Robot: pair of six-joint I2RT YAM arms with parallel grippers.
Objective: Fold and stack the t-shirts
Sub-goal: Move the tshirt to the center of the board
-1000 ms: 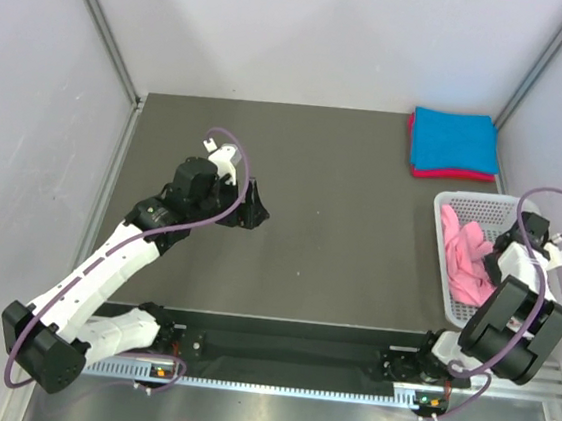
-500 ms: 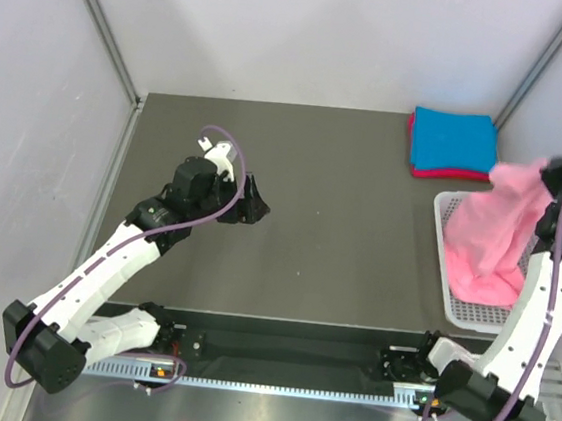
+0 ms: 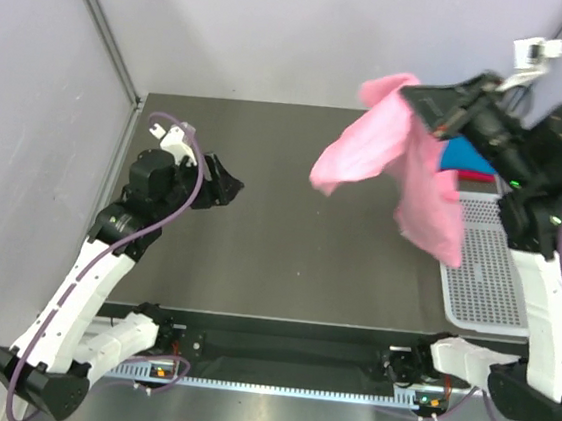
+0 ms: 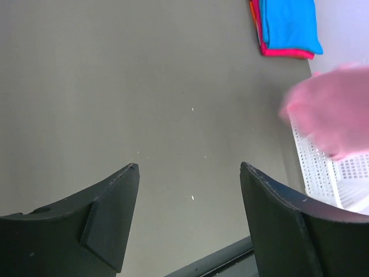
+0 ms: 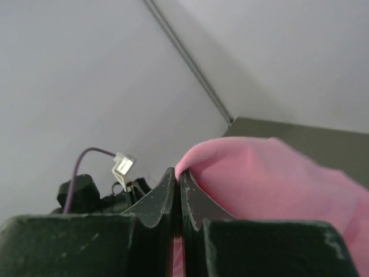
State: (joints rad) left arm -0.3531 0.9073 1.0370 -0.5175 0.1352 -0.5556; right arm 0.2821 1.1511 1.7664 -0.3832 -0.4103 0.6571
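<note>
Dark grey matte tabletop (image 3: 296,257) inside pale white walls (image 3: 280,29), thin metal corner posts (image 3: 101,23), soft even light.

My left arm (image 3: 79,283) and right arm (image 3: 543,298) were white with round black joints. Purple cables (image 3: 201,177) looped along them. The fingers (image 4: 106,216) were black.
</note>
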